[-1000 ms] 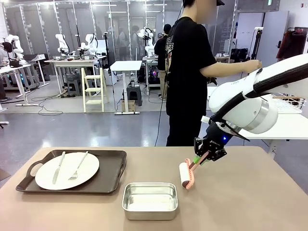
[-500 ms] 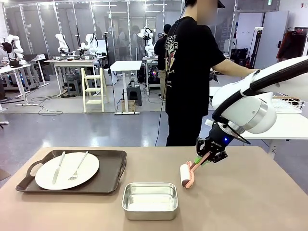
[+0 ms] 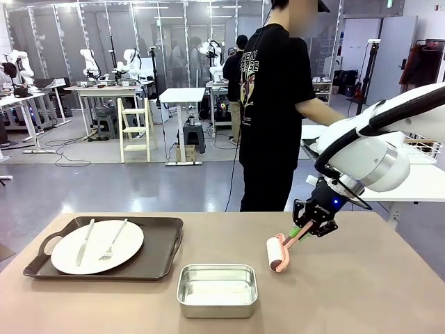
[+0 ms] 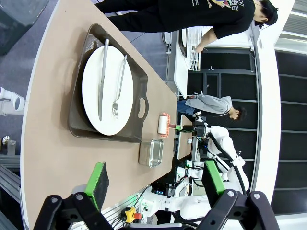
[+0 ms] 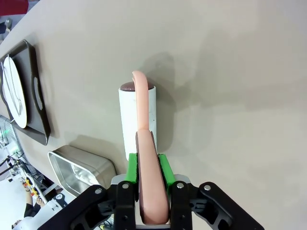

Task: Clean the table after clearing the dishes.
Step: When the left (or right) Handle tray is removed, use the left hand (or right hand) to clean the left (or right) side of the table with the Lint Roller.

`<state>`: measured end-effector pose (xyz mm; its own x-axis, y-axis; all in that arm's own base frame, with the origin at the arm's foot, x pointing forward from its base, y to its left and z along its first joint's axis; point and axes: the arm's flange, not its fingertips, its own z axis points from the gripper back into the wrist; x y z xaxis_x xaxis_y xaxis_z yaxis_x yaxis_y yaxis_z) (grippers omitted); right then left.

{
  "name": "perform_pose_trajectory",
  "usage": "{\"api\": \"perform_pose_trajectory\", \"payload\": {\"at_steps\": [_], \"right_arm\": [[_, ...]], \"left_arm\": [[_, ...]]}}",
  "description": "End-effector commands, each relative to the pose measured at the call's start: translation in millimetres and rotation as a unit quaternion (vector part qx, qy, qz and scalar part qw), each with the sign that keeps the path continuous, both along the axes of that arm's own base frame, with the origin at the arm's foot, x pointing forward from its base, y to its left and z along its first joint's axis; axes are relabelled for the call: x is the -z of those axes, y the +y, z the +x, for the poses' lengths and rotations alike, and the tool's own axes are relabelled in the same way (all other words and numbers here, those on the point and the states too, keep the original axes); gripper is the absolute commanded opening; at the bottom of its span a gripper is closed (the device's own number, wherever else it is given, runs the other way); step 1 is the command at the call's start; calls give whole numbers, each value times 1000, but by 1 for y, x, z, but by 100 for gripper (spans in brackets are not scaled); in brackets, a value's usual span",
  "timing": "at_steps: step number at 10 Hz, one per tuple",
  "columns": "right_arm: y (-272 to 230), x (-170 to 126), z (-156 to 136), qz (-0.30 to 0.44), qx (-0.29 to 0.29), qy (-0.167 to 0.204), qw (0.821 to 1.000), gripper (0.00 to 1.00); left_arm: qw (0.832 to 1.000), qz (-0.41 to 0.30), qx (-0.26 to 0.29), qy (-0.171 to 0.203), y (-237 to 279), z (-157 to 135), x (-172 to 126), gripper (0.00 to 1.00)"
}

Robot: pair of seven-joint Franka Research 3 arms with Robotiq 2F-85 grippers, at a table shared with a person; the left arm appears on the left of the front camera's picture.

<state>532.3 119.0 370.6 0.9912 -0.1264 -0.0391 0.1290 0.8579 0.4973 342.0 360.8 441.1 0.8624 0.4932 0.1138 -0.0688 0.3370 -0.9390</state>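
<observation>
Over the tan table (image 3: 368, 296), clamps a lint roller (image 3: 276, 254) by its pink handle in the right gripper (image 3: 304, 230), roll on the surface; holds the left gripper (image 4: 154, 178) spread wide.

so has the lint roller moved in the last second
Yes. The lint roller, held in the right end effector, has slid slightly toward the robot's right, away from the steel pan, which stayed put.

On the table (image 3: 361, 292) there is one dark tray (image 3: 167, 243), and it carries one white plate (image 3: 66, 255), one knife (image 3: 84, 241) and one fork (image 3: 112, 240). There is also one square steel pan (image 3: 217, 306) and one lint roller (image 3: 277, 253) with a pink handle. One person (image 3: 274, 104) stands just at the far side.
</observation>
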Motion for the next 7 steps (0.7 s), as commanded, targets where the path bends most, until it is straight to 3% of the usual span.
{"api": "perform_pose_trajectory", "payload": {"at_steps": [1, 7], "right_arm": [[-21, 27, -6, -34, 22, 1, 999, 22], [-118, 42, -26, -69, 38, -8, 997, 22]], "left_arm": [[1000, -2, -4, -6, 1, -1, -1, 100], [1000, -2, -4, -6, 1, -1, -1, 100]]}}
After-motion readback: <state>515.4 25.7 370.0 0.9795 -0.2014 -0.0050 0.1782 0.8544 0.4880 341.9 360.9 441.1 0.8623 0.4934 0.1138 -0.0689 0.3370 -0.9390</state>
